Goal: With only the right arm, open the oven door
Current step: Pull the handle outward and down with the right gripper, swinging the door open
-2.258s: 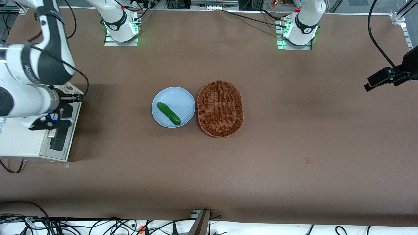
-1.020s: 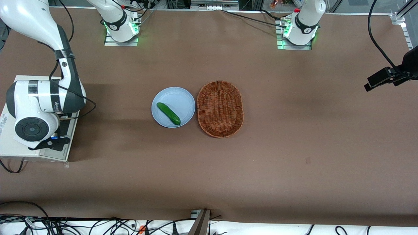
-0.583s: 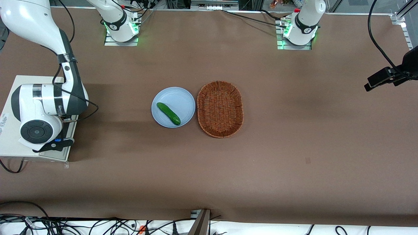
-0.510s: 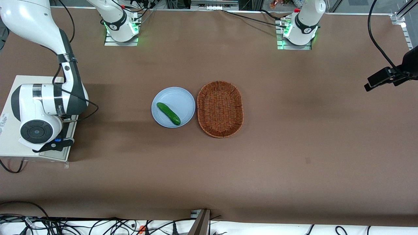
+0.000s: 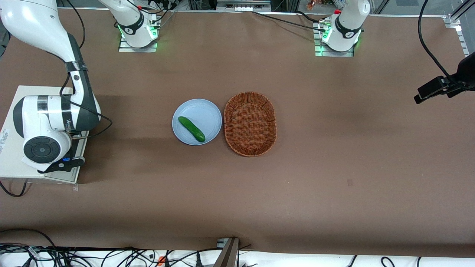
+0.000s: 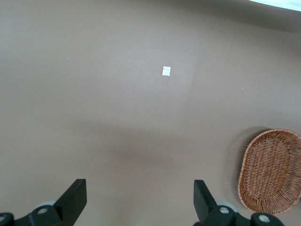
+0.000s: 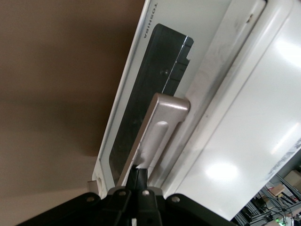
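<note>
If you look toward the working arm's end of the table (image 5: 334, 167), you will find the cream-white oven (image 5: 9, 155) sitting at the very edge. The right arm (image 5: 55, 115) bends down over it. Its big round wrist hangs above the front of the oven, so from the front camera you see only a thin strip of the oven door (image 5: 75, 147) poking out from under the arm.

The wrist camera shows you much more. The door has a dark glass window in a pale frame, and a silvery bar handle (image 7: 160, 127) runs along it. The gripper (image 7: 139, 175) is right at one end of that handle. Its two black fingers (image 7: 135, 178) are pressed close together, with only a thin line between them, and their tips touch the end of the bar. You cannot tell whether they pinch any of the bar between them. The door lies close against the oven body. You cannot tell whether it has opened a crack.

The other things sit near the middle of the table, well apart from the oven. A light blue plate (image 5: 202, 111) holds a green cucumber (image 5: 191, 129), which lies slanted on it. Just beside the plate, toward the parked arm's end, is an oval brown wicker basket (image 5: 250, 124). The plate and the basket are very close, rim next to rim. The table has a plain brown cover.
</note>
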Available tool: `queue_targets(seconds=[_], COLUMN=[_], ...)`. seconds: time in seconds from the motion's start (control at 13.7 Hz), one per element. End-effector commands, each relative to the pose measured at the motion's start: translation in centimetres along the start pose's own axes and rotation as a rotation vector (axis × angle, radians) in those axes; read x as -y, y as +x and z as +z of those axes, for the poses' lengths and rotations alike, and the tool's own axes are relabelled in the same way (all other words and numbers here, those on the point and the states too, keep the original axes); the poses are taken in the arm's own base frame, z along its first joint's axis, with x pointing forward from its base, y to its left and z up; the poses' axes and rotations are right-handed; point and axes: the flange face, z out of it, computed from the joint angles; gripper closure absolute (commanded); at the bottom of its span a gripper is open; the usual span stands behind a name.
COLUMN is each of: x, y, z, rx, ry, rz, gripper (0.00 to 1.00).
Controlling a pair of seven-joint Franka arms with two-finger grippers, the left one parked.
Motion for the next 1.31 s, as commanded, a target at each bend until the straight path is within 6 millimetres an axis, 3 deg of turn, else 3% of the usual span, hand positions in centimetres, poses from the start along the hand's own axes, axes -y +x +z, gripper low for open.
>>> queue_targets(seconds=[0.0,1.24], x=[1.0,5.2], y=[1.8,6.7], z=[1.6,7.0], rx=[-0.033,-0.100], ry=[0.035,0.079], rz=[-0.005,-0.036], gripper=[1.00,1.00])
